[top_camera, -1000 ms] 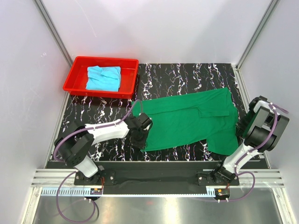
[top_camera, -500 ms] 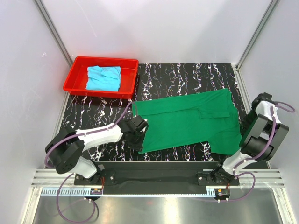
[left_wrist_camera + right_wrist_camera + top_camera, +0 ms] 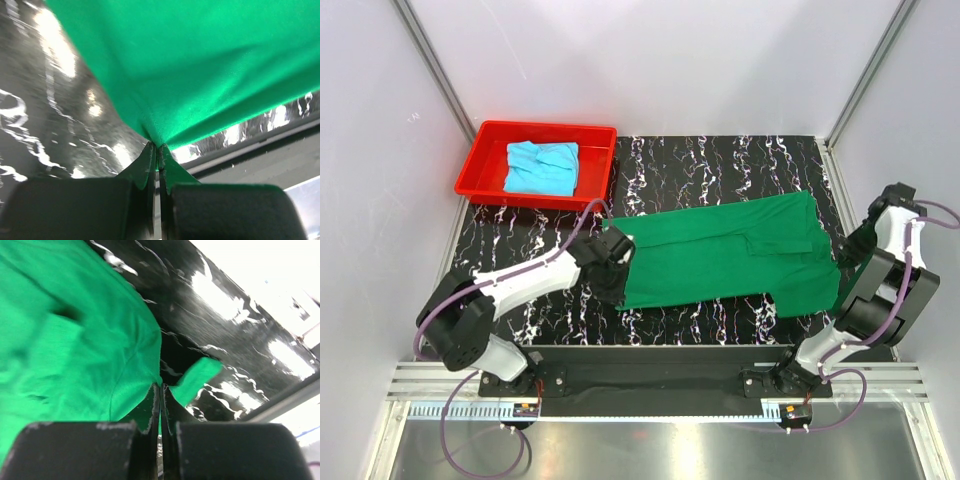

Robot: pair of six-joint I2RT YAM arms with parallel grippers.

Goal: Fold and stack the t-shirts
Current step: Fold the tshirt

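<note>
The green t-shirt [image 3: 730, 250] lies spread out across the middle of the table [image 3: 720, 160]. Its length runs from left of centre almost to the right edge. Its near hem sits close to the table's near edge, and the part nearest the right corner sags a little further toward that edge. A flat fold or sleeve shows on top of the cloth, right of its middle.

The left tool [image 3: 612, 262] sits at the shirt's left end. In the left wrist view the left tool [image 3: 159, 148] is clenched, its fingertips pressed together with a peak of green cloth pinched between them. The fabric fans upward and away from the pinch, with the black marbled table showing on either side.

The right tool [image 3: 847, 252] is at the shirt's right end, near the table's right edge. In its own wrist view the right tool [image 3: 161, 388] is likewise clenched on the green cloth. The shirt spreads to the left of the fingers, and a small green tab pokes out to their right.

The light blue t-shirt [image 3: 542, 167] lies bunched inside the red tray [image 3: 480, 150] at the table's far left corner, well apart from both tools.
</note>
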